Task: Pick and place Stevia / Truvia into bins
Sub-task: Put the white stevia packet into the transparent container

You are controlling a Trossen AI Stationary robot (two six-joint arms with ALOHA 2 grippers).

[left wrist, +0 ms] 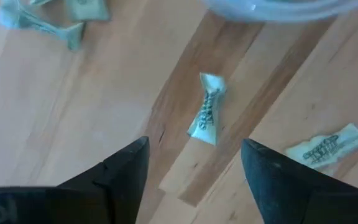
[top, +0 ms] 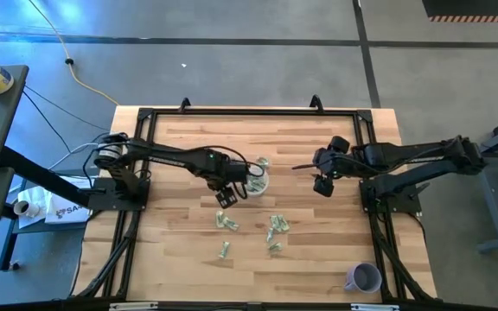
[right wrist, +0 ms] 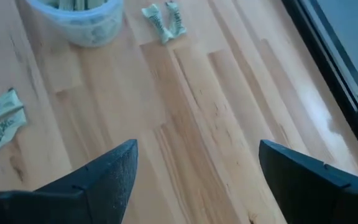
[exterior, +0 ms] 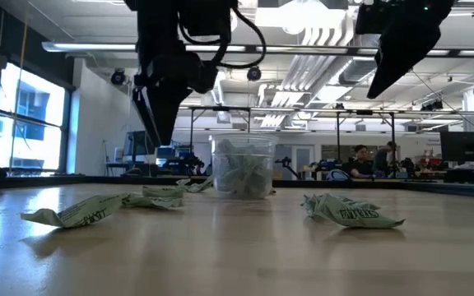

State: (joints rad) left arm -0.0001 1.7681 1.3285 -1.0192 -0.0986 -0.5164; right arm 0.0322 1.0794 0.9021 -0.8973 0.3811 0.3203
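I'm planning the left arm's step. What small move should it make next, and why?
Probably lower the left gripper straight down over the crumpled packet. Its fingers stand open and empty, the packet lies on the table between them, and the clear cup sits just beyond.

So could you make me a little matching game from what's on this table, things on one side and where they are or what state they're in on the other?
Things:
1. clear cup
2. lavender cup
3. left gripper
4. right gripper

Places or states:
A. near corner of the table, on the right arm's side
B. open, above a crumpled packet
C. mid-table, packets inside
D. open, over bare wood

Pairs: 1-C, 2-A, 3-B, 4-D
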